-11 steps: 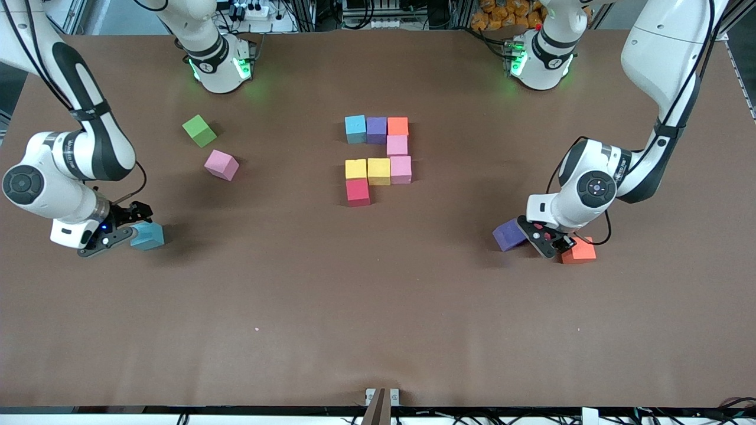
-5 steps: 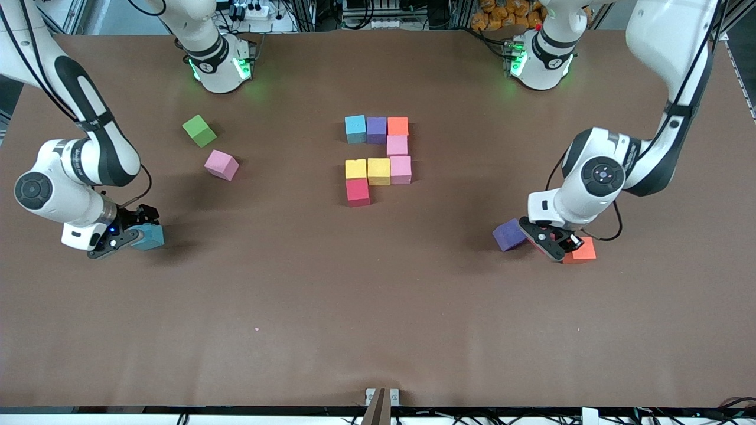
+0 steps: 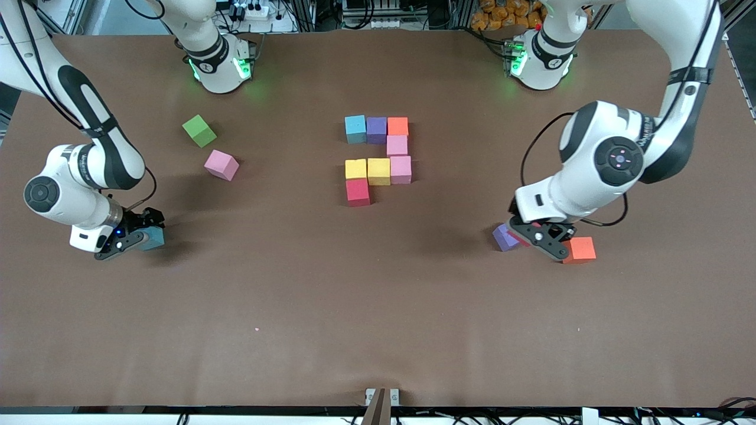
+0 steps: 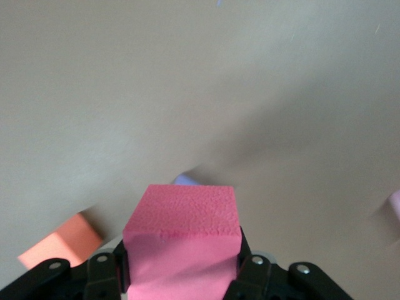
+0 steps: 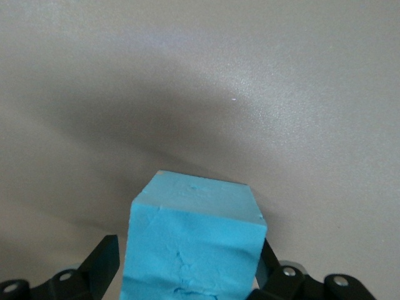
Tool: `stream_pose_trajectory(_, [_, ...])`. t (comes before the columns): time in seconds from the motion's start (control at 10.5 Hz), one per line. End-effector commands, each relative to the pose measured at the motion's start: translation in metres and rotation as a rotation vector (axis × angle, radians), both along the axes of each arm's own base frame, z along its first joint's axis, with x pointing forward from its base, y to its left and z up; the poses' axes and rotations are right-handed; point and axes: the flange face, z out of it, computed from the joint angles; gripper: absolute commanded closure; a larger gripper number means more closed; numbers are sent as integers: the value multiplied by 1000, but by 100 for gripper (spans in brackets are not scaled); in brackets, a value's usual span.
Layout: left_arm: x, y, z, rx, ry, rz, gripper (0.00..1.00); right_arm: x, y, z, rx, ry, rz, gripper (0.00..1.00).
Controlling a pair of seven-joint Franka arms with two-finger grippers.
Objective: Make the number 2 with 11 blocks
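Eight blocks (image 3: pixel 378 171) lie touching at mid-table as part of the number 2: light blue, purple and orange in the row nearest the robots, then two pink, two yellow and a red (image 3: pixel 357 192). My left gripper (image 3: pixel 534 236) (image 4: pixel 181 262) is shut on a pinkish-red block (image 4: pixel 181 237), held over the table between a purple cube (image 3: pixel 502 238) and an orange cube (image 3: pixel 580 249). My right gripper (image 3: pixel 140 236) (image 5: pixel 190 262) is closing on a light blue block (image 3: pixel 155 238) (image 5: pixel 194 244), low over the table at the right arm's end.
A loose pink cube (image 3: pixel 221 164) and a green cube (image 3: pixel 199 130) lie toward the right arm's end, nearer the robots than the right gripper. In the left wrist view the orange cube (image 4: pixel 59 240) and a sliver of the purple cube (image 4: pixel 184 180) show past the held block.
The left arm has risen with the red block, and its gripper now covers part of the purple cube. The right gripper has come down around the light blue block.
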Motion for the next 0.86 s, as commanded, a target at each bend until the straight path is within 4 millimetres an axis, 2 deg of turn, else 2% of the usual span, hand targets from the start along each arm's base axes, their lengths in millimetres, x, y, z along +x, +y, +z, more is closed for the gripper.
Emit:
stream_pose_trajectory(0.0, [24,-59,0,-93,35,173,100,9,7,10,-3,-15,14,93])
stream_pose_trajectory(0.1, [29,-82,-4,-112,43,248,100,18,19,16,-7,-29,36,92])
stream_pose_trajectory(0.19, [32,-107,-3,-129,44,324,100,30,41,25,-11,-50,55,89])
stream_pose_trajectory(0.29, [30,-132,-10,-139,56,365,100,39,59,33,-13,-55,35,86])
stream_pose_trajectory(0.48, [19,-169,-29,-102,44,389,100,55,102,53,10,-4,-14,82])
stream_pose_trajectory(0.67, [13,-201,-60,-62,0,388,100,68,143,69,63,23,-22,78])
stream_pose_trajectory(0.76, [9,-215,-71,-65,-4,422,100,72,173,73,86,19,-36,77])
